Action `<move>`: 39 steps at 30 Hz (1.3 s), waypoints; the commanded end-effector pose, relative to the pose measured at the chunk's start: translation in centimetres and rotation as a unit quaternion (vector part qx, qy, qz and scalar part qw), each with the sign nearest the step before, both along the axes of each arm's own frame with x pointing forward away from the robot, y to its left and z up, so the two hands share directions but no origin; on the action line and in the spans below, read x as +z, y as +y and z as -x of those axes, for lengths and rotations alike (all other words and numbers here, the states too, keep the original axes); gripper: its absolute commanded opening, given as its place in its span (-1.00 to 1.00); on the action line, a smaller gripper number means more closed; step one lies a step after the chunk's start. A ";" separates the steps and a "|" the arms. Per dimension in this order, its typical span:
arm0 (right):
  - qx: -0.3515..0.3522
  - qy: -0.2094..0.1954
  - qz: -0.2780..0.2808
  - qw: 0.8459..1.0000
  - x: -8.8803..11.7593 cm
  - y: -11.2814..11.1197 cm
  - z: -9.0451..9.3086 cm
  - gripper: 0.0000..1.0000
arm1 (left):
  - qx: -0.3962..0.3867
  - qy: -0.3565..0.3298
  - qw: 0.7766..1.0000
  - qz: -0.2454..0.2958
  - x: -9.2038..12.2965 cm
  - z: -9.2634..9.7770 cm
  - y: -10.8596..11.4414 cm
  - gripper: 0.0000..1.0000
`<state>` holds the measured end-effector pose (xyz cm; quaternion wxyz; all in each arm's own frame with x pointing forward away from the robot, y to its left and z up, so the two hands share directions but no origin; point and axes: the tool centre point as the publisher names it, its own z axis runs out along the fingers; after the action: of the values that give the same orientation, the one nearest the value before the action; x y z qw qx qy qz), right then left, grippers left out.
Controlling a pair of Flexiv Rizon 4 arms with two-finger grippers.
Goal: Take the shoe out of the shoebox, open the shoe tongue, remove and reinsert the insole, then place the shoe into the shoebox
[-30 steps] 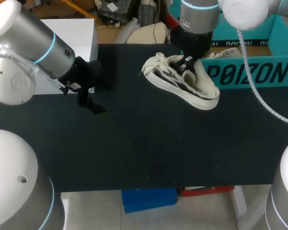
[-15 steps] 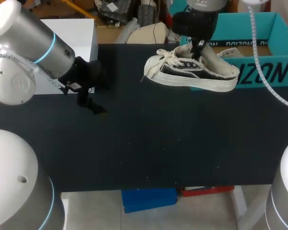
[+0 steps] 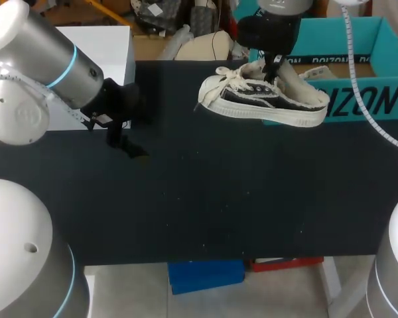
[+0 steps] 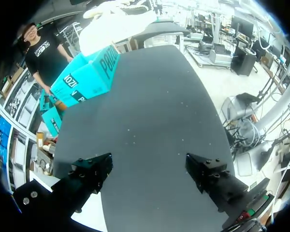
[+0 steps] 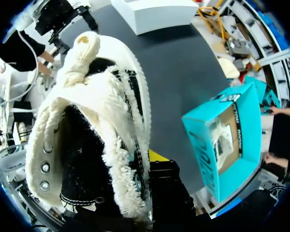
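The cream low-top shoe (image 3: pixel 265 99) has a rough, fleecy cloth upper with frayed edges, black woven side panels, thick twisted cord laces (image 5: pixel 82 55), shiny metal eyelets (image 5: pixel 45 167) and a smooth rubbery sole (image 3: pixel 265 114). The teal shoebox (image 3: pixel 378 99) is matt cardboard, bare brown inside. The black table (image 3: pixel 205 199) looks matt and dust-flecked. The left arm (image 3: pixel 46 56) has a smooth, glossy silver-grey shell.

The shoe (image 3: pixel 262 99) hangs over the far side of the table (image 3: pixel 186 212), right of middle, toe to the left, heel in front of the left end of the shoebox (image 3: pixel 378 99), which stands at the table's far right corner. The right gripper (image 3: pixel 270 69) clasps the shoe's collar from above. The left gripper (image 4: pixel 150 166) hovers over the table's left side, well apart from the shoe.
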<state>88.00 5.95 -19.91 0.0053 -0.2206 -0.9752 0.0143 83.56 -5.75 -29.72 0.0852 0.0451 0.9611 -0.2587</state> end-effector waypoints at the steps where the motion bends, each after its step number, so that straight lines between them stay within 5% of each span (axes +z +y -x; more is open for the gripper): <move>1: 0.017 -0.012 0.017 1.000 0.2 -0.3 -2.0 -1.00 | 0.000 -0.001 1.000 0.000 0.0 0.0 0.0 1.00; 12: 0.123 -0.044 0.022 0.991 0.9 -6.1 -11.0 -1.00 | 0.000 -0.001 1.000 0.000 0.0 0.0 0.0 1.00; 26: 0.199 -0.041 0.067 0.977 1.6 -18.3 -25.9 -1.00 | 0.000 -0.001 1.000 0.000 0.0 0.0 0.0 1.00; 34: 0.177 -0.032 0.076 0.981 1.3 -20.3 -31.7 -1.00 | 0.000 -0.001 1.000 0.000 0.0 0.0 0.0 1.00; 39: 0.168 -0.024 0.079 0.982 1.2 -20.3 -32.5 -1.00 | 0.000 -0.001 1.000 0.000 0.0 0.0 0.0 1.00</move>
<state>117.36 -14.63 -19.28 -0.0909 -0.0484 -0.9912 0.0835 83.56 -5.75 -29.73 0.0852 0.0451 0.9611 -0.2587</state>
